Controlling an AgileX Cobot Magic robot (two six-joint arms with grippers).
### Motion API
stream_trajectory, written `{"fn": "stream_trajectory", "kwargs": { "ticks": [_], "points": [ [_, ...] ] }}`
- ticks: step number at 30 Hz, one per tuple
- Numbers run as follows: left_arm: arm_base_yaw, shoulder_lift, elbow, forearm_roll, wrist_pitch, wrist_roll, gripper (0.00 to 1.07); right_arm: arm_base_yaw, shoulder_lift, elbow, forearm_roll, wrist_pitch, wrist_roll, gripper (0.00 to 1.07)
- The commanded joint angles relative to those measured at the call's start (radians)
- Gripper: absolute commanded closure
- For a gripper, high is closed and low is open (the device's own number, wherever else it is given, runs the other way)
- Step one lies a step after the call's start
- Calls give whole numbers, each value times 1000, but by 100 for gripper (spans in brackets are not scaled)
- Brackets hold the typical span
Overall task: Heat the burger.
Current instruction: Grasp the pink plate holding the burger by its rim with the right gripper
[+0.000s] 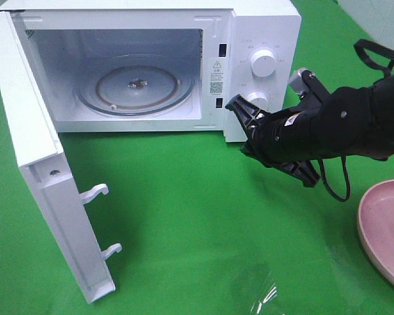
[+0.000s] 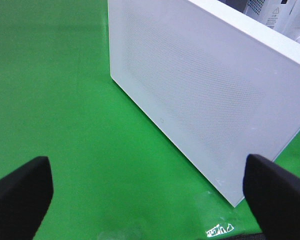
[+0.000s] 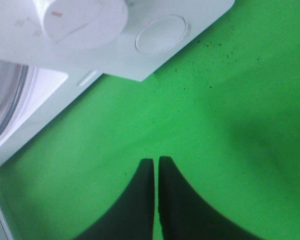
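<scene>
The burger is out of view. The white microwave stands at the back with its door swung wide open to the left, and its glass turntable is bare. My right gripper hovers just in front of the lower knob, shut with nothing between its fingers. The right wrist view shows the right gripper above green cloth, below the knob and a round button. My left gripper is open and empty, facing the door's outer face.
A pink plate lies at the right edge, cut off by the frame, and its visible part holds a sliver of something darker red. Green cloth covers the table. A scrap of clear plastic glints near the front edge. Two latch hooks stick out of the door.
</scene>
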Motion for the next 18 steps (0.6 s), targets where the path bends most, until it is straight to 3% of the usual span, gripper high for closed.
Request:
{"fn": "stream_trajectory", "kwargs": {
  "ticks": [1, 6, 8, 11, 13, 18],
  "points": [
    [2, -4, 3, -11, -3, 3, 11, -3, -40, -3, -28, 92, -129, 103],
    [2, -4, 3, -11, -3, 3, 11, -3, -83, -3, -123, 182, -185, 102],
    [2, -4, 3, -11, -3, 3, 11, -3, -133, -3, -280, 276, -195, 100],
    [2, -4, 3, -11, -3, 3, 11, -3, -148, -3, -319, 301, -195, 99],
    [2, -4, 3, -11, -3, 3, 11, -3, -204, -3, -457, 448, -195, 93],
    [2, -4, 3, -11, -3, 3, 11, -3, -240, -3, -532, 572, -195, 88]
  ]
}}
